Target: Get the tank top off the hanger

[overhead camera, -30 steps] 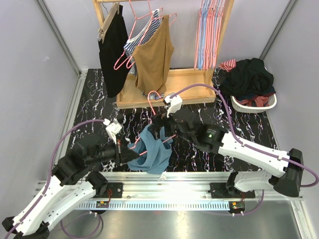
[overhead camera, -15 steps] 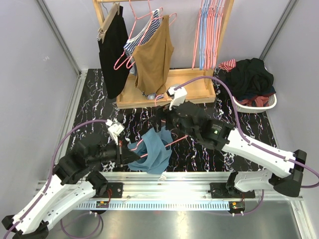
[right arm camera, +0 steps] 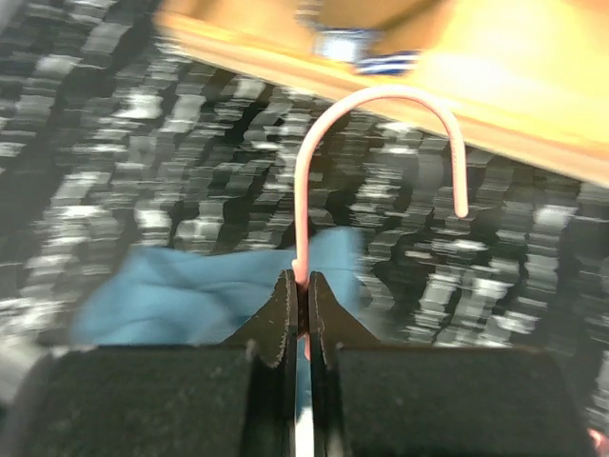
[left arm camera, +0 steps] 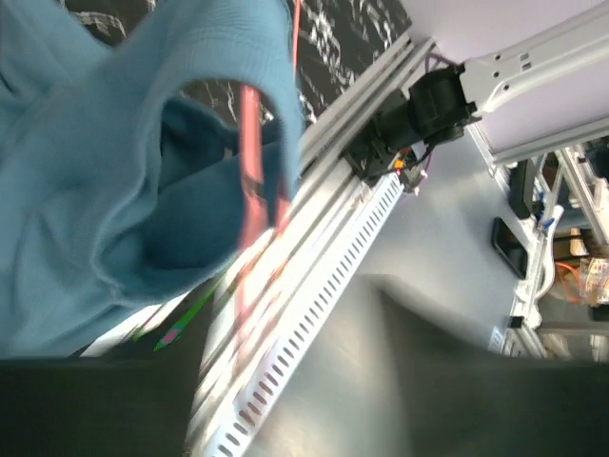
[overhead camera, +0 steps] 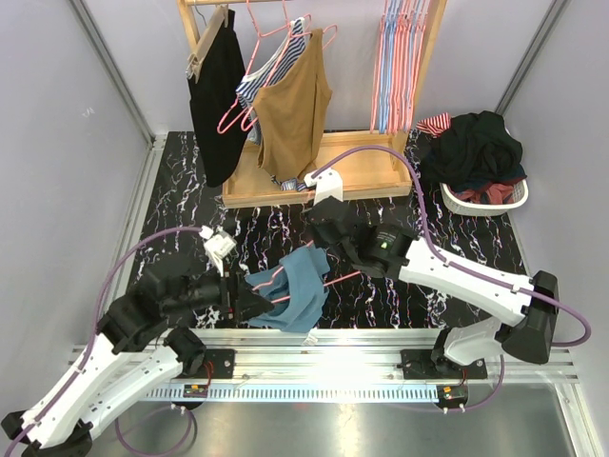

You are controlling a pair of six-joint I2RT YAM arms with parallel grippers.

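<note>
The blue tank top (overhead camera: 295, 286) hangs off the black marbled tabletop (overhead camera: 190, 205), a little toward 6 o'clock from the middle of the top view, with the pink hanger (right arm camera: 300, 219) still threaded through it. The right gripper (right arm camera: 304, 284) reaches in from 3 o'clock. Its fingers are pressed almost together on the hanger's neck, just below the hook, and the blue cloth lies right behind them. The left gripper (overhead camera: 253, 297) comes from 8 o'clock, its fingers open at the tank top's 9 o'clock edge. In the left wrist view a strap loops around the pink wire.

At 12 o'clock stands a wooden rack (overhead camera: 362, 157) holding a tan top (overhead camera: 290, 109). At 2 o'clock a white basket (overhead camera: 481, 202) holds dark clothes. A pale tag (right arm camera: 338, 43) near the rack is too blurred to read.
</note>
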